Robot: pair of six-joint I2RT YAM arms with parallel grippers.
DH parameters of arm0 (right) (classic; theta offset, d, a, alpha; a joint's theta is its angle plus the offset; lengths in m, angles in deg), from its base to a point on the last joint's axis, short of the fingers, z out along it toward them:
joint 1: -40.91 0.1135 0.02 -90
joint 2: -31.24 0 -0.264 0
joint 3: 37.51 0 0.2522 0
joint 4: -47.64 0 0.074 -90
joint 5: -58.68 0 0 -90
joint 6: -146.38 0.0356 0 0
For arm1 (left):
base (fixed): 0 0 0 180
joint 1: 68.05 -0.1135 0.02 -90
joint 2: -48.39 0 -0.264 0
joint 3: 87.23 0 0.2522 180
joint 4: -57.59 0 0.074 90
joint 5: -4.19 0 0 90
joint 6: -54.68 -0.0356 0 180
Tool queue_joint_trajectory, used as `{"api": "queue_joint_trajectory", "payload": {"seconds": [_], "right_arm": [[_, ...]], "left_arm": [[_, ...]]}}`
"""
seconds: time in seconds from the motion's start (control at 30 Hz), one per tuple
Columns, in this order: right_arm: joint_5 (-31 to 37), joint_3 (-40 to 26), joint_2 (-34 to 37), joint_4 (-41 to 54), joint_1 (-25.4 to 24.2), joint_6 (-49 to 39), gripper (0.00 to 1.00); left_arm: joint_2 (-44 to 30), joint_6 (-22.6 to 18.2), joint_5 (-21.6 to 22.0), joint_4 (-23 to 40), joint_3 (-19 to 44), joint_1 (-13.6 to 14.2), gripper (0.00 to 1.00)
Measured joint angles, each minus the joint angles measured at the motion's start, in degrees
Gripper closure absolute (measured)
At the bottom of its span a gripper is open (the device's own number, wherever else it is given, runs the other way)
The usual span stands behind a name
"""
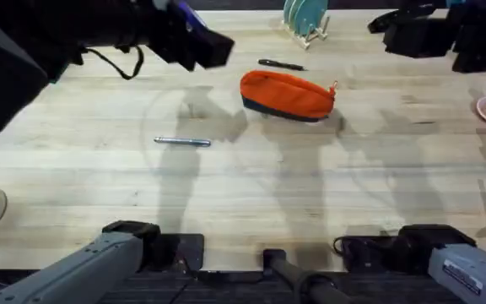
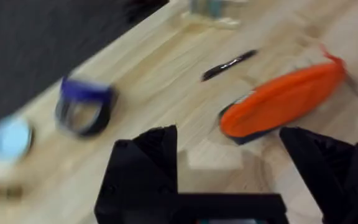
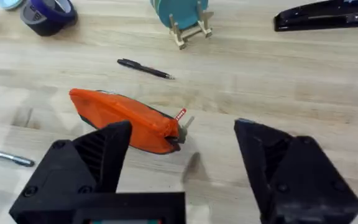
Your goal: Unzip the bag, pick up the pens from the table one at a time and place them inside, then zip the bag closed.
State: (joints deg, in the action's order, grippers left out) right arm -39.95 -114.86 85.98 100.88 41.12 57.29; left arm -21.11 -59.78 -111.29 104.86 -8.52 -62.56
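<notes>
Because the oblong orange fabric pouch with its dark navy base (image 1: 288, 95) lies loose on the light wood plank tabletop (image 1: 251, 186), still zipped as far as I can judge, the main risk is that a tug on the zipper drags the whole bag instead of opening it. One gripper would have to pin the fabric while the other pulls. The small pull with its red tag (image 3: 181, 116) sits at the pouch's 3 o'clock end in the overhead view and is tiny, so a slightly off closure could pinch fabric or miss.

The slim black pen (image 1: 281, 64) lies just beyond the pouch at its 12 o'clock, apart from it. The silvery-grey metal pen (image 1: 182, 142) lies well apart at about 8 o'clock of the pouch. Both lie flat and could roll or skid away under a finger that comes down off-centre.

The left gripper (image 2: 229, 162) hangs above the table with its black jaws spread wide and nothing between them, the pouch (image 2: 284, 99) ahead of it. The right gripper (image 3: 182, 162) is likewise wide open and empty, the pouch (image 3: 126, 118) near its left finger.

Several things are hard to make out. The left arm (image 1: 99, 38) shows in the overhead view as a large dark blur at 10 o'clock, hiding that corner of the table. In the left wrist view the roll of blue tape (image 2: 84, 107) and the black pen (image 2: 229, 65) are smeared. The zipper line itself cannot be traced in any view, so its exact state stays a judgement.
</notes>
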Motion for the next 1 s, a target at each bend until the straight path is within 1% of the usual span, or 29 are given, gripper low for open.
{"api": "queue_joint_trajectory", "payload": {"seconds": [0.1, 0.23, 0.33, 0.4, 0.5, 0.6, 1.0], "right_arm": [[0.0, 0.0, 0.0, 0.0, 0.0, 0.0, 0.006], [0.0, 0.0, -0.02, 0.0, 0.0, 0.03, 0.005], [0.0, 0.0, 0.0, 0.0, 0.0, 0.13, 0.006], [0.0, 0.0, 0.0, 0.0, 0.0, 0.15, 0.006], [0.0, 0.0, -0.01, 0.0, 0.0, 0.15, 0.006], [0.0, 0.0, 0.0, 0.0, 0.0, 0.15, 0.006], [0.01, -0.01, 0.0, 0.0, 0.0, 0.15, 0.005]], "left_arm": [[0.0, -8.73, -4.06, 0.19, 0.0, 2.03, 0.008], [0.0, -17.9, -8.74, 0.19, 0.0, 3.59, 0.007], [0.0, -22.62, -11.68, 0.19, 0.0, 3.64, 0.007], [0.0, -24.64, -13.39, 0.19, 0.0, 3.64, 0.007], [0.0, -26.43, -15.39, -0.27, 0.0, 3.65, 0.007], [0.0, -27.49, -15.49, -1.32, 0.04, 3.64, 0.007], [0.0, -29.13, -15.55, -0.42, 0.04, 3.64, 0.006]]}}
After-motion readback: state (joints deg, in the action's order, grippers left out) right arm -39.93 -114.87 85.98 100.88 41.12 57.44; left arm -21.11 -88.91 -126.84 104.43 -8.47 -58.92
